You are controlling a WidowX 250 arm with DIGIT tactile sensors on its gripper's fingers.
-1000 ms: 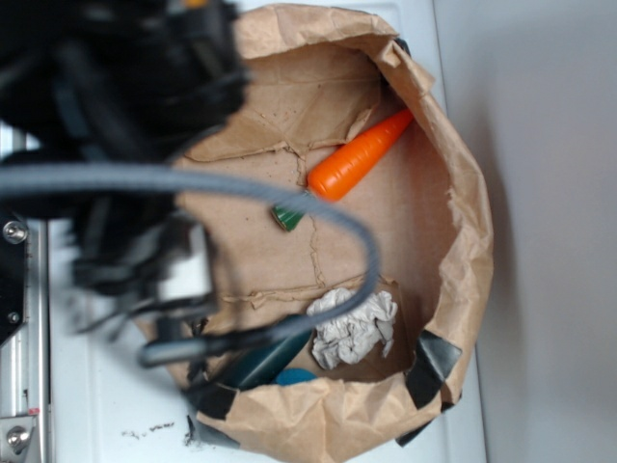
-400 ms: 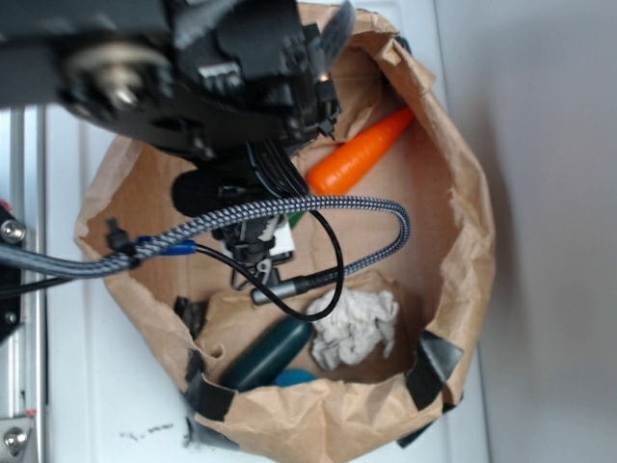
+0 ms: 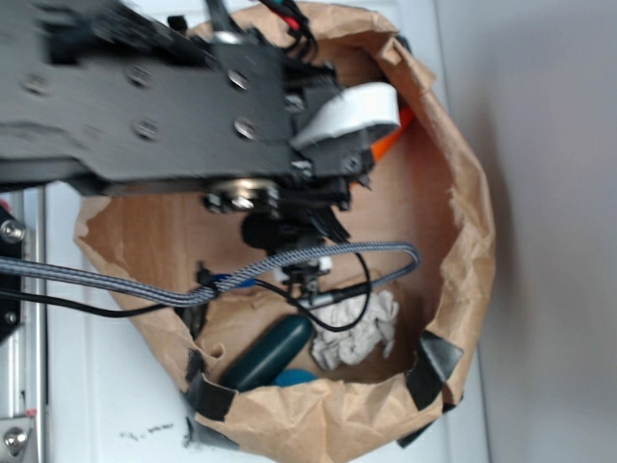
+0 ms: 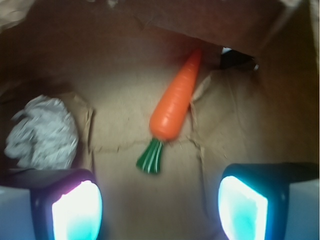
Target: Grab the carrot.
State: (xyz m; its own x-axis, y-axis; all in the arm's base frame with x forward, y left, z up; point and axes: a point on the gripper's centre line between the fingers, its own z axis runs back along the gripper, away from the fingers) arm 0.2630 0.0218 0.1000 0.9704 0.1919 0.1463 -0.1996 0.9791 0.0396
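Black metal robot arm (image 3: 145, 106) reaches in w/ braided cable; black two-finger tool (image 4: 160, 200) points down, jaws spread wide, nothing btwn the glowing pads (image 4: 77, 210).

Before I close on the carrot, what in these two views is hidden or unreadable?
- Carrot: exterior view shows only an orange sliver; the arm covers the rest.
- Hand: fingertips cut off by the wrist view's bottom edge; hidden under the arm in exterior.
- Blue item: mostly behind the bag rim and dark green toy.

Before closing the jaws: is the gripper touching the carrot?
Apart. The wrist view shows the carrot lying on brown paper beyond the open gripper, with bare paper between.
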